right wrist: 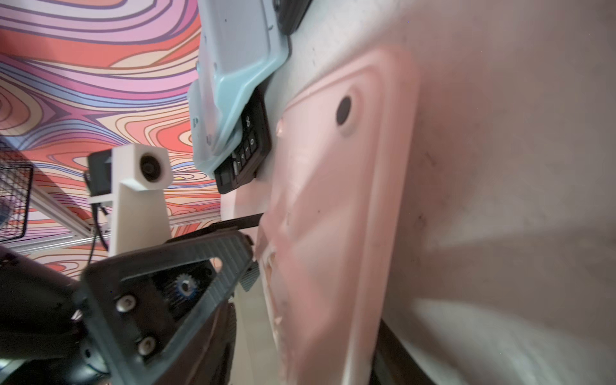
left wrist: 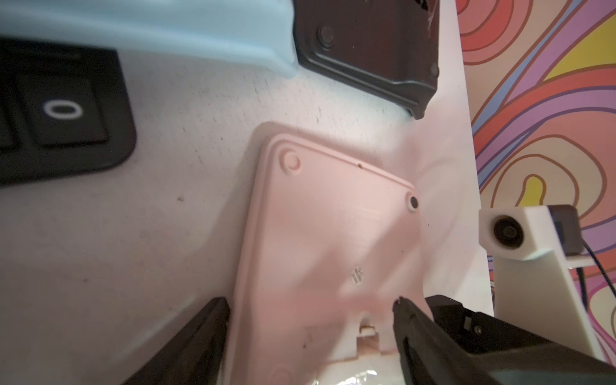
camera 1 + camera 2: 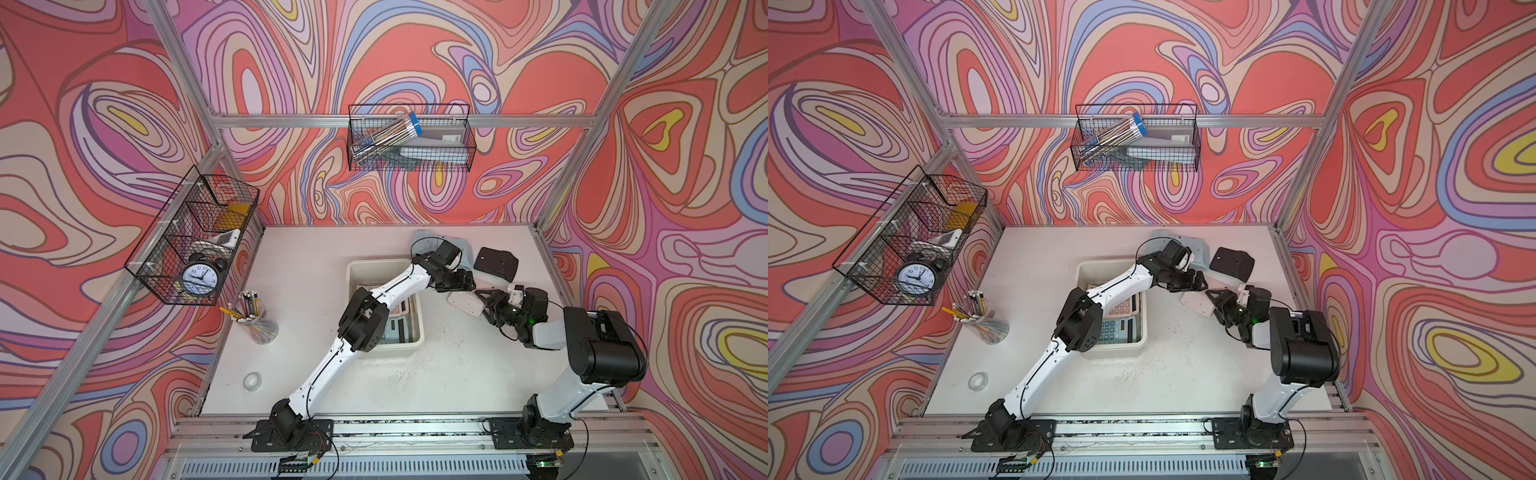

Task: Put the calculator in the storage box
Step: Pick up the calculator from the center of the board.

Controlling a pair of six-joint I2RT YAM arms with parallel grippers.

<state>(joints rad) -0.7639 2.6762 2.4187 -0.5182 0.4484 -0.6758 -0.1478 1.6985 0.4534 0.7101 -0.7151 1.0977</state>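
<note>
Calculators (image 3: 1121,308) showing inside the storage box (image 3: 1108,270) number two.

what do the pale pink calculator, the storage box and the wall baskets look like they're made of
Pale pink calculator: moulded plastic, matte, judging by its raised border ridge and round recesses.
Storage box: likely cream plastic with a slight sheen, one piece with rounded corners and flared rim.
Wall baskets: thin black wire mesh, probably coated metal; the coating cannot be confirmed.

Bright, even light with soft shadows; top views bow at edges, wrist views blur the calculator (image 2: 320,240).
</note>
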